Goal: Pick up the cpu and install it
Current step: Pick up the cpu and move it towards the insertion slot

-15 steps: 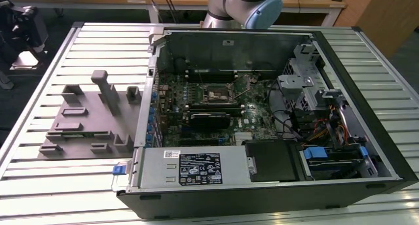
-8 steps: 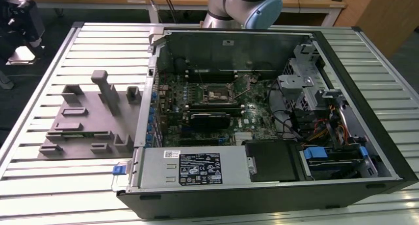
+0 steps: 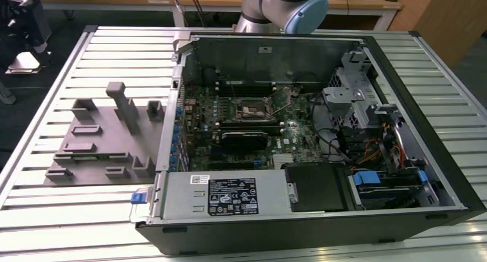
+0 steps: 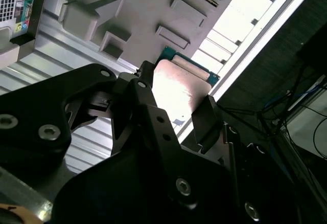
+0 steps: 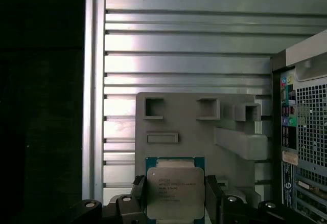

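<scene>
Slatted metal table (image 5: pixel 179 45), grey holder block (image 5: pixel 194 132) on it — hand (image 5: pixel 175 184) clamped on cpu (image 5: pixel 175 196) — lid print illegible.

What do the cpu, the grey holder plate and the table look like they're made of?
cpu: probably a metal lid, silver-grey with a satin sheen that glares bright in the second wrist view, on a green circuit-board rim.
Holder plate: seemingly plastic, moulded or printed; uniform matte grey with no shine.
Table: likely aluminium profile; pale ribbed slats with streaky reflections.
</scene>
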{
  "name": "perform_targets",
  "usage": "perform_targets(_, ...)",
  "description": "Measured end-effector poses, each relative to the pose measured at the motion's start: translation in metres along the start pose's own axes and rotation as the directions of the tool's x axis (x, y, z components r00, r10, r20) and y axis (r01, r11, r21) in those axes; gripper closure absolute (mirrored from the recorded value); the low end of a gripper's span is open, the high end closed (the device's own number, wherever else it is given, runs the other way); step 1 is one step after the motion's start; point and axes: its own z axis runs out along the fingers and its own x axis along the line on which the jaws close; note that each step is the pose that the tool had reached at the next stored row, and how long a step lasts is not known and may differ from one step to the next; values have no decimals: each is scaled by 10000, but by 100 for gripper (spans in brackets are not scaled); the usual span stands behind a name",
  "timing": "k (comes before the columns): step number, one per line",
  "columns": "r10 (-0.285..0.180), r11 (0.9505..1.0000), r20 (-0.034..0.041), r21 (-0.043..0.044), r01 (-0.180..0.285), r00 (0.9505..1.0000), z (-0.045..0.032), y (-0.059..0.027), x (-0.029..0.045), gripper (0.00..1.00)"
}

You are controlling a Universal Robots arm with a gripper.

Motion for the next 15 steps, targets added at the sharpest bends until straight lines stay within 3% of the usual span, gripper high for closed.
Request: perform_targets(15,-2,10000,2,-1,2,10000,11,6,-221,46)
